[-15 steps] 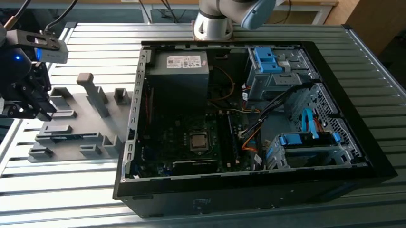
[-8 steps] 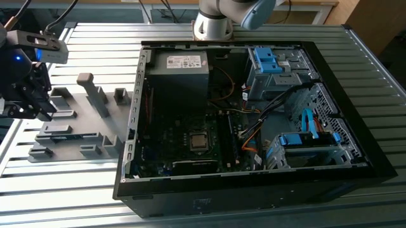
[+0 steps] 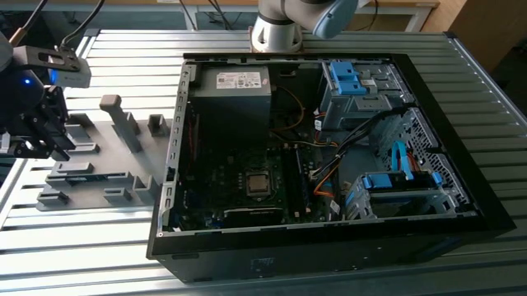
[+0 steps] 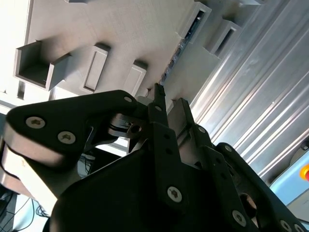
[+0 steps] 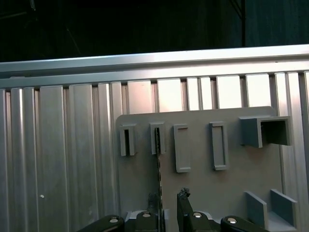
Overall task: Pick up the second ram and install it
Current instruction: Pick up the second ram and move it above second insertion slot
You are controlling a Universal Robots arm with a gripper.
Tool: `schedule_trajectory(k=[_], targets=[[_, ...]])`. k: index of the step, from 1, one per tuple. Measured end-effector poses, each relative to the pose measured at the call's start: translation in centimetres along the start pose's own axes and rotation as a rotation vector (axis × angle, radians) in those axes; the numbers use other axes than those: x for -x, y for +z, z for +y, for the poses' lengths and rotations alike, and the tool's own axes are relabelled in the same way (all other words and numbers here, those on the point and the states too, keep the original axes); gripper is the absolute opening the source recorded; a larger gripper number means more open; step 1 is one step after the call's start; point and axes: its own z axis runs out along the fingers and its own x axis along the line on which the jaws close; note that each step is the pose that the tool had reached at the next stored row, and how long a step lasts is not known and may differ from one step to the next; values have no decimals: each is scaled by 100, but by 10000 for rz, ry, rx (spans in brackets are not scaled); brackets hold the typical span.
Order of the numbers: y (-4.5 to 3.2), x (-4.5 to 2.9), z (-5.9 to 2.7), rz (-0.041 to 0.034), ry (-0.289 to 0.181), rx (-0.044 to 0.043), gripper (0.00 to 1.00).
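Our gripper hangs spread over the grey fixture plate, straddling the second ram, it seems, without pinching it. The ram stands on edge in the plate's slot, likely kept upright for a clean grasp. Beside the plate, on the bench, sits the open computer case.

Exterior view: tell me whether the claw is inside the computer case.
No, the claw hangs over the grey fixture plate, outside the computer case.

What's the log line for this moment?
stage: pre-grasp | fingers: open, close by ram | ram: on edge in grey holder slot, not gripped
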Motion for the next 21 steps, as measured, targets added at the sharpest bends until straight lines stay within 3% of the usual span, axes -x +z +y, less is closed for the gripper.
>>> schedule_trajectory(k=[6,21], targets=[[33,-12,-2,1,-31,2,30],[202,-40,-4,-6,-81,1,30]])
